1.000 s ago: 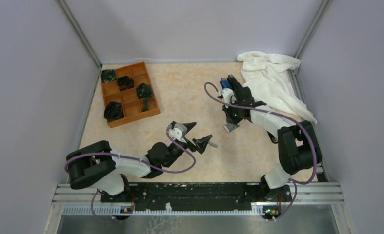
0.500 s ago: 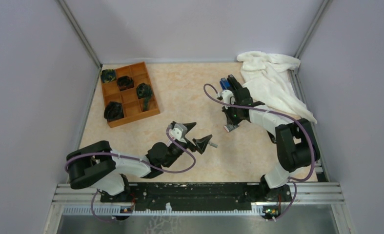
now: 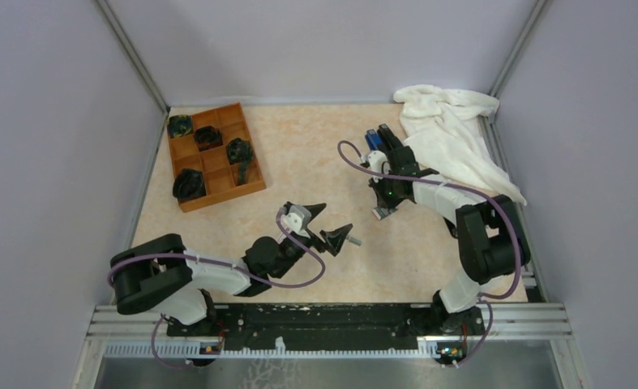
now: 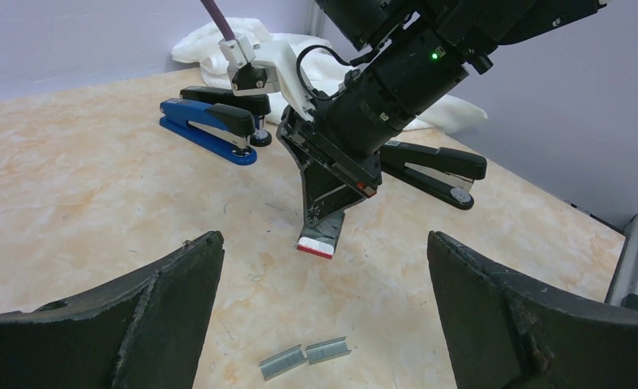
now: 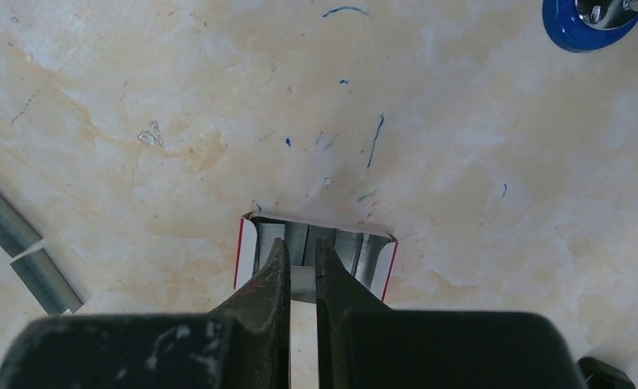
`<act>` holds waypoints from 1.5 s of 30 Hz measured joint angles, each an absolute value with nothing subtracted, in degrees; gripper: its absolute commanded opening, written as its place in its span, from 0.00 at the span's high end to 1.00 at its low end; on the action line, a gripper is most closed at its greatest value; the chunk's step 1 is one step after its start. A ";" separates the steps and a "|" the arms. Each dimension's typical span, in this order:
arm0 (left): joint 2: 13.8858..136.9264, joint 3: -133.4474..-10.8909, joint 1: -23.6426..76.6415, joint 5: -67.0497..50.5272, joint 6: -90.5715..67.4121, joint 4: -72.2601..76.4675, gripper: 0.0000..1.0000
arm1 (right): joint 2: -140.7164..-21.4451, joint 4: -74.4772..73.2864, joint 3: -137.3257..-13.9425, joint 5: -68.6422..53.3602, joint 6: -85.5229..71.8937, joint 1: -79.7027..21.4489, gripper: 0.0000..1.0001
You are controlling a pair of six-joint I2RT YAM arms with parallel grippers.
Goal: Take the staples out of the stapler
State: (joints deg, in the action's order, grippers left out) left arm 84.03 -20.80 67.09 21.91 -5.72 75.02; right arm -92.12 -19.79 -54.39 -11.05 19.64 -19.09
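Right pincer (image 5: 302,251), nearly closed, pinches a short strip of staples at an open box (image 5: 372,259). Left pincer (image 3: 335,219) stands wide open above loose staples (image 4: 305,356) on the worktop (image 4: 96,186).

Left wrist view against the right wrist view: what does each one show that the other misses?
Only the left wrist: a black stapler seen whole, and the white cloth behind. Only the right wrist: the open inside of the white-and-red box, with rows of staples in it. Both: the right gripper dipped into that box, two loose staple strips on the table, and the blue stapler, only its tip in the right wrist view.
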 measured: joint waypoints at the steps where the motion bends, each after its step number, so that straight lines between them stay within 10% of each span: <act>1: 84.03 -20.80 67.09 21.91 -5.72 75.02 0.00 | -92.33 -19.84 -54.39 -11.05 19.77 -19.09 0.99; 45: 84.25 -20.88 67.09 21.91 -5.69 74.54 0.01 | -92.53 -21.02 -54.41 -13.78 17.54 -19.09 0.99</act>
State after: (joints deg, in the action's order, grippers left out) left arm 84.25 -20.88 67.09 21.91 -5.69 74.54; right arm -92.53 -21.02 -54.41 -13.78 17.54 -19.09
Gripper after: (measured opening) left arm 0.996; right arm 0.055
